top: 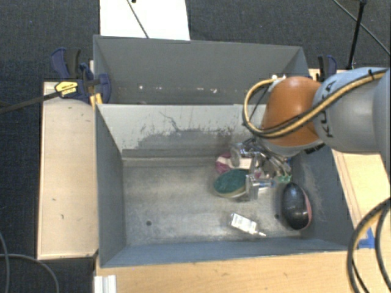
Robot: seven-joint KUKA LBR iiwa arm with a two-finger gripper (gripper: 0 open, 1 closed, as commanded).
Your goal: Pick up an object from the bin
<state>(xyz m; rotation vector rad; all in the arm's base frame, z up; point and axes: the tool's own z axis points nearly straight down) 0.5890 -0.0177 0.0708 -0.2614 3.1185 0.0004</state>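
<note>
I see the gripper (259, 174) at the right rim of a round, flat, dark-teal disc (230, 184), I judge so as to take it by the edge. I cannot tell how wide the gripper stands, nor whether it has hold of anything. A black oval plastic mouse (295, 206) lies near the disc's right, and a small white tube (245, 224) lies just below the disc.

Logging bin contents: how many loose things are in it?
4: teal disc by the gripper, pinkish thing behind it, white tube in front, black mouse right. The arm may hide more.
</note>
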